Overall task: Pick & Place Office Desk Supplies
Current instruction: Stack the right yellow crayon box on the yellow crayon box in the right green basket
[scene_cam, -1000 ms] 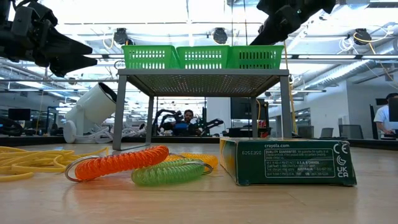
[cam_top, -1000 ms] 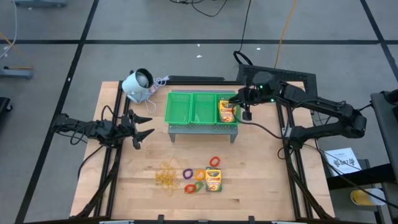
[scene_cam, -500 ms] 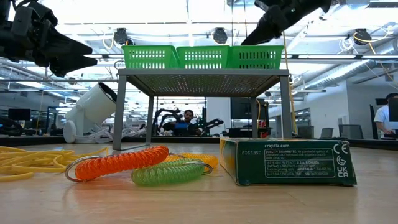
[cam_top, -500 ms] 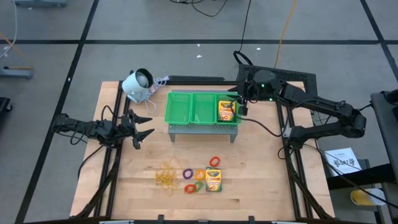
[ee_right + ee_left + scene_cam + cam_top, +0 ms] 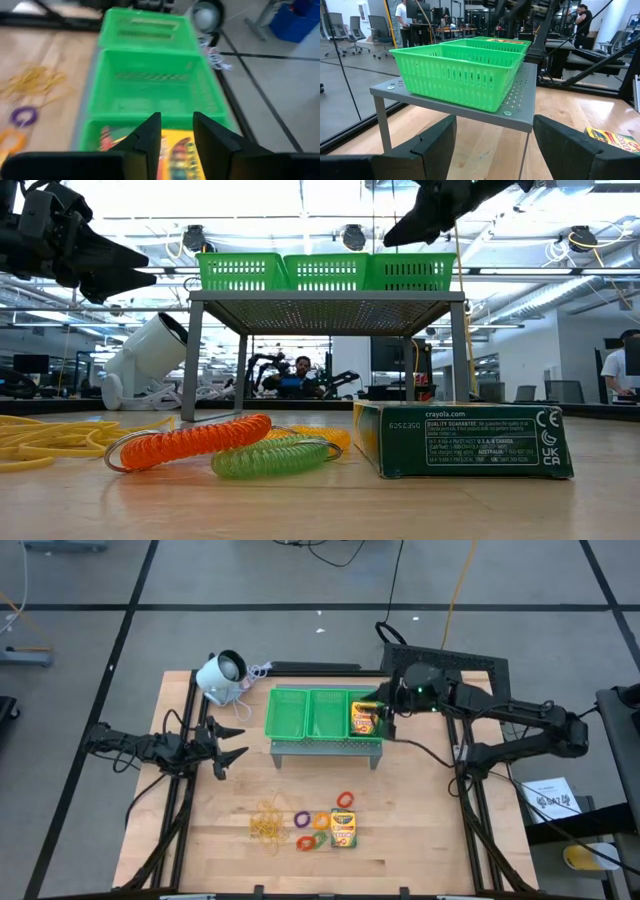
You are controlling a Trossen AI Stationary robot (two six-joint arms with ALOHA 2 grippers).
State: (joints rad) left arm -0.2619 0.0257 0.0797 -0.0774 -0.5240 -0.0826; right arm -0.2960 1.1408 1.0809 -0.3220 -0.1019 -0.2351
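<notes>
The green three-part tray (image 5: 310, 712) sits on a grey metal stand (image 5: 325, 305). Yellow-and-green crayon boxes (image 5: 365, 718) lie flat in its right compartment, and the right wrist view shows a crayon box (image 5: 175, 150) just beneath the fingers. Another crayon box (image 5: 343, 829) lies flat on the table near its near edge. Beside it are the yellowish rubber bands (image 5: 267, 823) and the coloured rings (image 5: 312, 825). My right gripper (image 5: 384, 712) hovers open over the tray's right end, above its rim (image 5: 410, 258). My left gripper (image 5: 232, 743) waits open, left of the stand.
A white round-headed device (image 5: 222, 673) with a cord lies at the table's far left, behind my left gripper. The tray's left and middle compartments (image 5: 150, 80) hold nothing. Bare wood lies between the stand and the items near the near edge.
My right gripper has risen a little and shifted slightly toward the table's left edge, still over the tray's right compartment. It has opened a little. The crayon boxes, rings and rubber bands have stayed where they were.
</notes>
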